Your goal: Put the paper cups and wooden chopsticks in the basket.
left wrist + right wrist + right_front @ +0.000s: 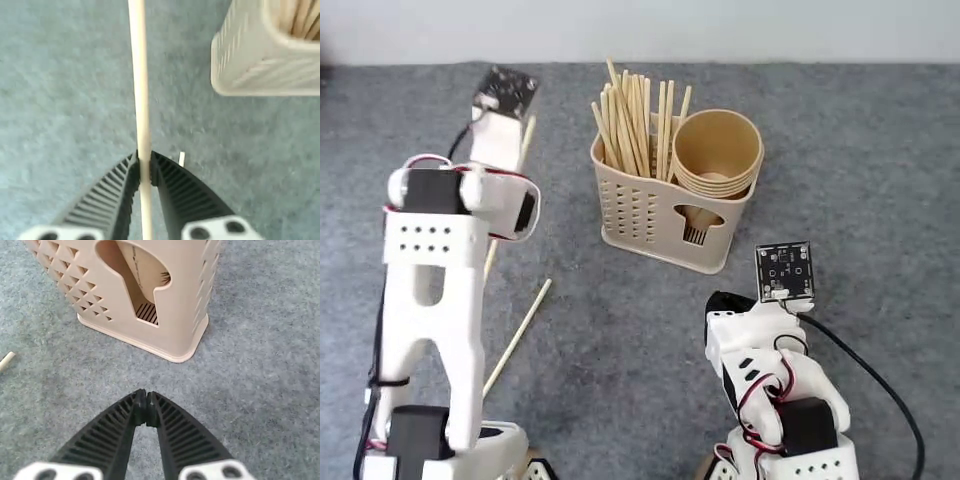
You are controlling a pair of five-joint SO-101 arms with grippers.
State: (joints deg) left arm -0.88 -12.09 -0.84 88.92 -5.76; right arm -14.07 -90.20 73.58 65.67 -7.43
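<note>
Grey felt tabletop (880, 150): left gripper (145, 156), extended far-left, pinches a pale wooden chopstick (139, 75); right gripper (146, 394), closed and empty, sits near beige plastic basket (185, 300).

Both arms are white printed plastic w/ black servo blocks at the joints. Left arm (430, 290): tall boxy segment w/ oval cut-out & rows of small round holes, thin red + white wires looped round its upper servo. Right arm (775, 385): rounded shells w/ slanted slots, red/white wire loops, thick black cable (885, 385) running off it. Left cam board (507, 90) & right cam board (784, 270): square, black, dotted w/ tiny components. Left gripper (144, 167) & right gripper (146, 402): black, ribbed inner faces, tapering tips, white mounts w/ dark screw holes
</note>
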